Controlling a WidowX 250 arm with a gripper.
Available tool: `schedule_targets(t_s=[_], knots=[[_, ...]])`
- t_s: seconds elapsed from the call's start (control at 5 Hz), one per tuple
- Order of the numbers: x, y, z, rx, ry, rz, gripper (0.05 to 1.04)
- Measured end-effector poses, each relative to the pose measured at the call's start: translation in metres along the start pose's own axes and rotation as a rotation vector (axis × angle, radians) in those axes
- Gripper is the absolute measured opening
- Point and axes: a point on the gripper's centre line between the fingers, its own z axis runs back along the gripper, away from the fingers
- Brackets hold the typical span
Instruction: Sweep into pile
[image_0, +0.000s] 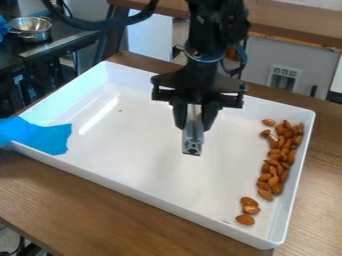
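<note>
Almonds (285, 145): one lot, banked along the right wall of the white tray (133, 187), right of frame, a few set apart at lower right. Risks, as judged: nuts pinned or flipped over the low wall if the bar is driven too hard; lower strays missed if the stroke is begun too high. Black gripper (194, 120): upper centre, parted only by the width of the metal bar (193, 139) clamped in it; no nuts touched.
</note>
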Motion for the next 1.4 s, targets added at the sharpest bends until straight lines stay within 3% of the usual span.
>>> schedule_targets(t_s=[0.2,0.4,0.6,0.8,1.0,1.2,1.4], knots=[[-0.014,0.000,-0.009,0.088,0.088,0.235,0.370],[-0.030,-0.010,-0.004,0.113,0.134,0.402,0.370],[-0.042,-0.021,-0.009,0.150,0.148,0.476,0.370],[-0.053,-0.036,-0.017,0.233,0.166,0.507,0.370],[-0.069,-0.047,-0.028,0.381,0.176,0.502,0.370],[-0.076,-0.048,-0.028,0.464,0.237,0.473,0.370],[-0.078,-0.045,-0.024,0.500,0.253,0.450,0.370]])
